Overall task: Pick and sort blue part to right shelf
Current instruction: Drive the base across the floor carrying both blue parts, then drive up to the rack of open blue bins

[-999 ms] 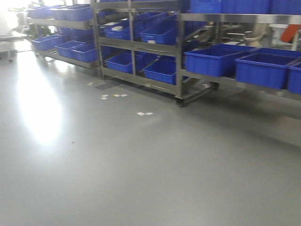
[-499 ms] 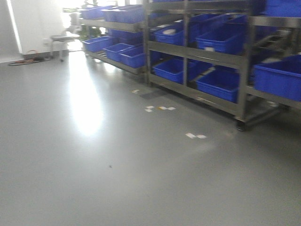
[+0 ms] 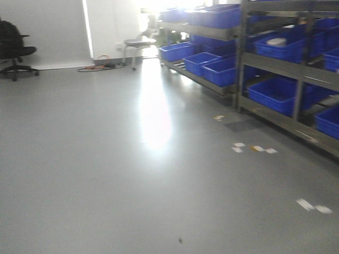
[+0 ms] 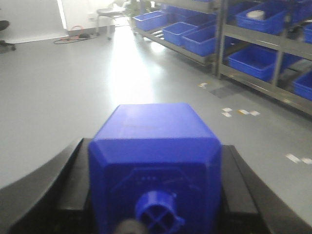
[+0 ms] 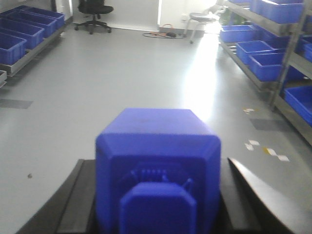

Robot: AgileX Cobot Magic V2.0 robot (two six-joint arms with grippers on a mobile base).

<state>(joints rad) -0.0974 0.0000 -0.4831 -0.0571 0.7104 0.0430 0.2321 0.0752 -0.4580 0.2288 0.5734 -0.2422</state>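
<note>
Front view: grey floor (image 3: 106,174) fills most of the frame, with a metal rack (image 3: 296,69) of blue bins (image 3: 220,69) running along the right edge only. A second ago that rack spanned the whole width. Half a second ago it covered the right half. The view has swung left, and a black chair (image 3: 13,50) and a stool (image 3: 139,45) by the far wall have come into sight. White tape marks (image 3: 254,148) on the floor have slid rightward and nearer.

Left wrist view: the left claw (image 4: 156,146) is clamped on the blue part (image 4: 155,165), knob toward the camera, dark fingers (image 4: 73,190) pressing both sides. Right wrist view: the right claw (image 5: 156,163) holds a second blue part (image 5: 158,141) the same way.

The base appears to be turning with both parts carried, so sorting looks under way but no part is yet shelved. Which shelf is the goal cannot be told.
</note>
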